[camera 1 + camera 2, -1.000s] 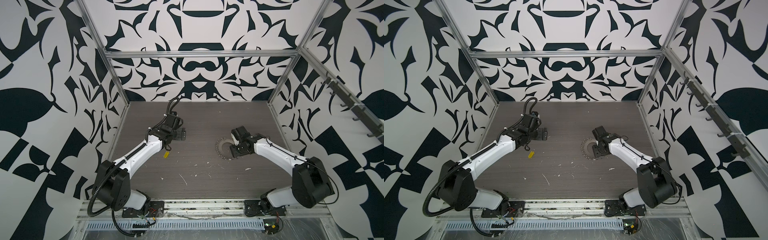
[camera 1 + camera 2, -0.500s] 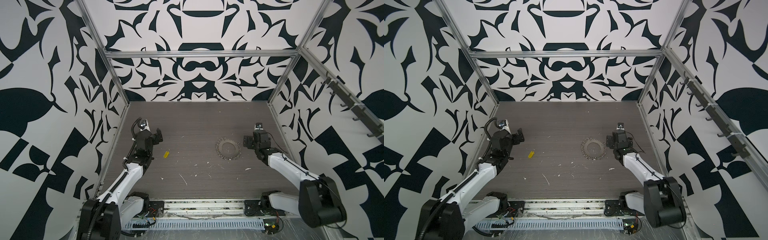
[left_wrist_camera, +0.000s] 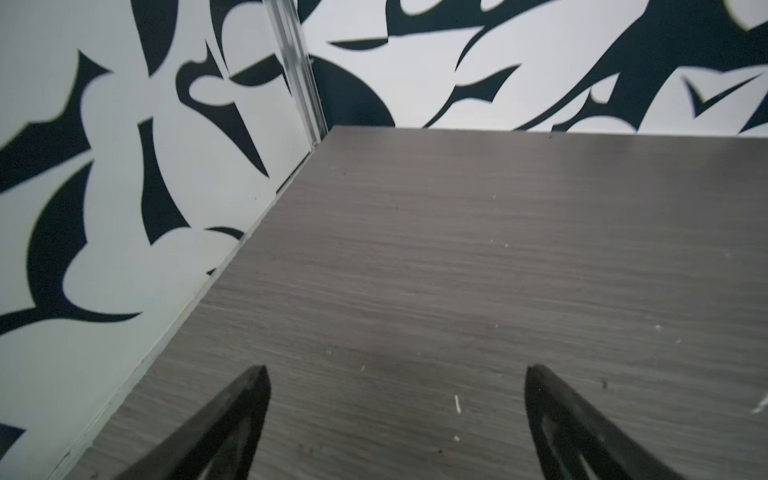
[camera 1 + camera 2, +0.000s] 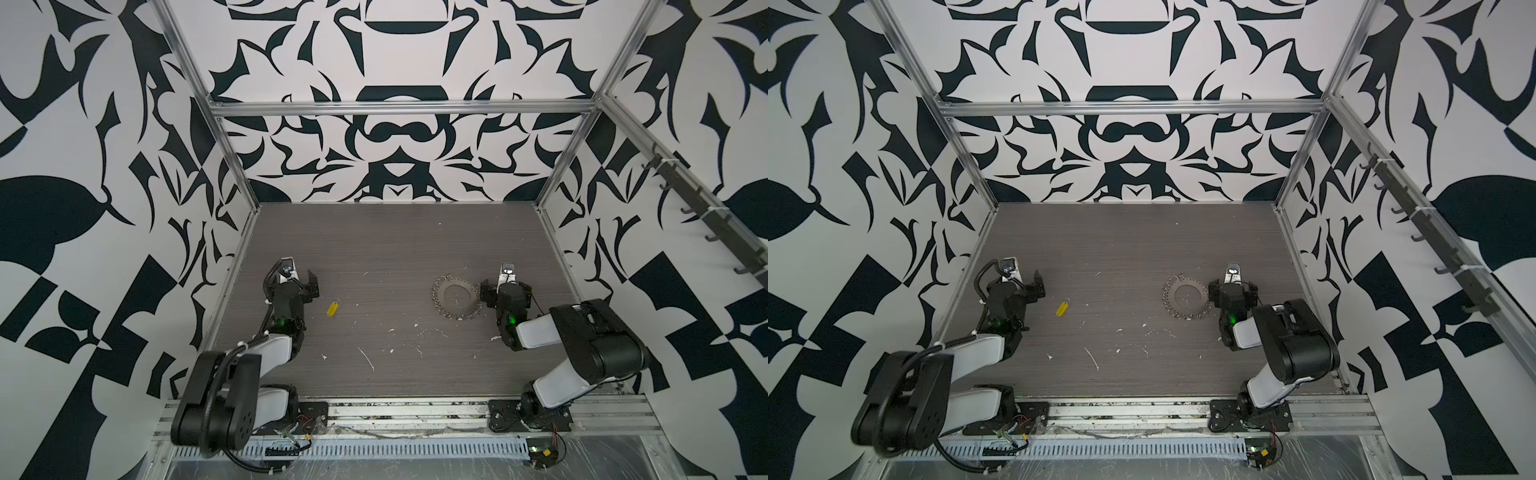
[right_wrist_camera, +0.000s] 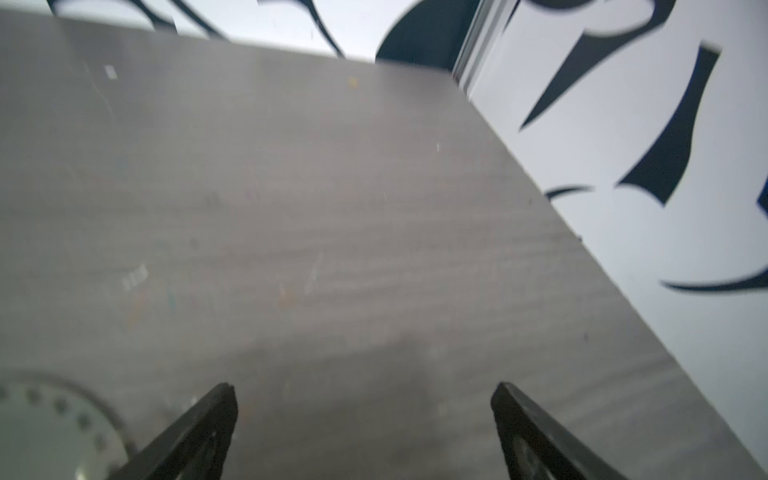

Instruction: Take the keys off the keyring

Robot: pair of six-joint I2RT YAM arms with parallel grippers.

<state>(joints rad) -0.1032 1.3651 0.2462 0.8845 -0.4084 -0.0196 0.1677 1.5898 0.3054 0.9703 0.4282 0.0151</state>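
The keys, a small yellow tag [image 4: 333,308] [image 4: 1062,308] with a tiny split ring, lie flat on the grey table, well apart from the keyring. The keyring [image 4: 456,296] [image 4: 1185,296], a silver hoop fringed with small metal pieces, lies right of centre. In the right wrist view it is a blurred keyring [image 5: 62,405] at the corner. My left gripper [image 4: 291,283] [image 4: 1017,286] [image 3: 397,370] is open and empty, left of the tag. My right gripper [image 4: 506,289] [image 4: 1233,289] [image 5: 365,388] is open and empty, just right of the keyring and not touching it.
White flecks [image 4: 368,359] are scattered over the front half of the table. Patterned walls with aluminium posts [image 4: 232,158] close in the sides and back. A rail of hooks [image 4: 706,216] runs along the right wall. Both arm bases sit on the front rail [image 4: 407,411].
Both arms have pulled back from the table's middle toward their own sides and folded low. The right gripper has left the keyring and opened fully. Tag and keyring have stayed put.
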